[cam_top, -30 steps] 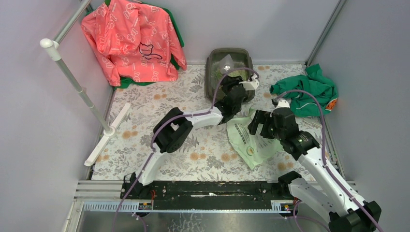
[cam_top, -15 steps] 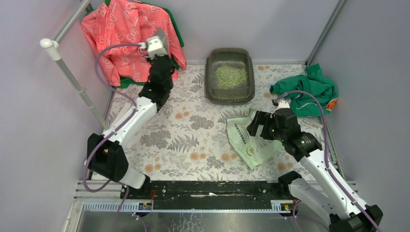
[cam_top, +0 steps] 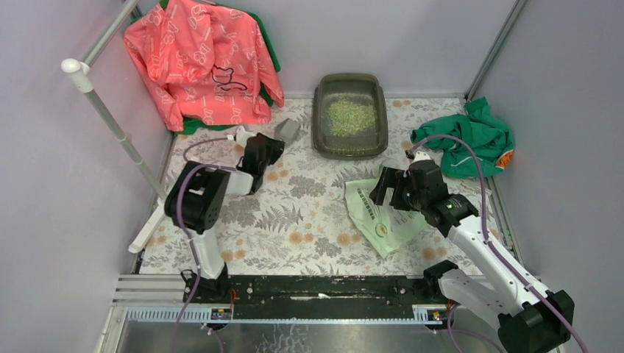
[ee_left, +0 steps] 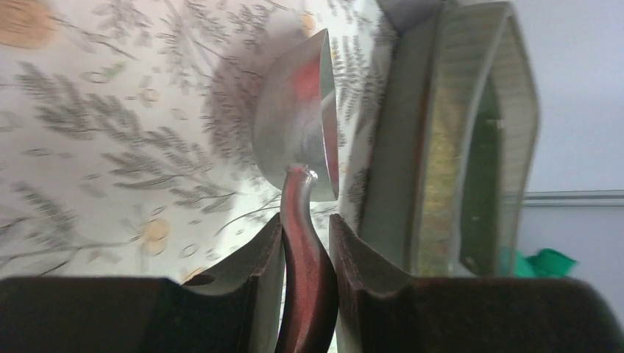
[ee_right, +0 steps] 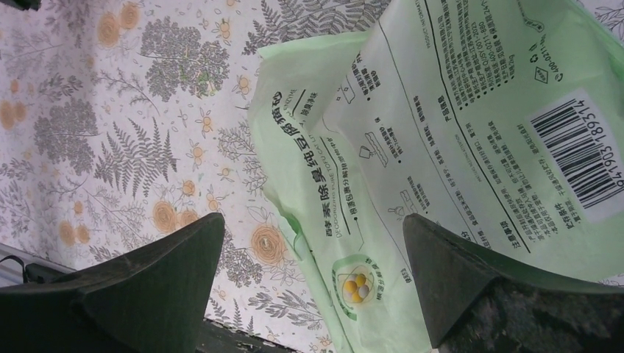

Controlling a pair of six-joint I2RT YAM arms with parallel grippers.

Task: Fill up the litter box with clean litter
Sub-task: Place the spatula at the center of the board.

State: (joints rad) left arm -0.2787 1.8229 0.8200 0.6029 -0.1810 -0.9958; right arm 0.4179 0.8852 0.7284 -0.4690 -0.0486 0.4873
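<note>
As the pale green-beige litter granules (cam_top: 349, 115) in the dark olive plastic tray (cam_top: 316, 119) look loose, we'd scoop — left gripper (ee_left: 305, 228) pinches a grey scoop (ee_left: 294, 132), right gripper (ee_right: 313, 220) gapes empty.

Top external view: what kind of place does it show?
Probably a robot test cell dressed as a home corner: plain grey walls, a floral sheet, a litter box holding litter, and a pink jacket.
</note>
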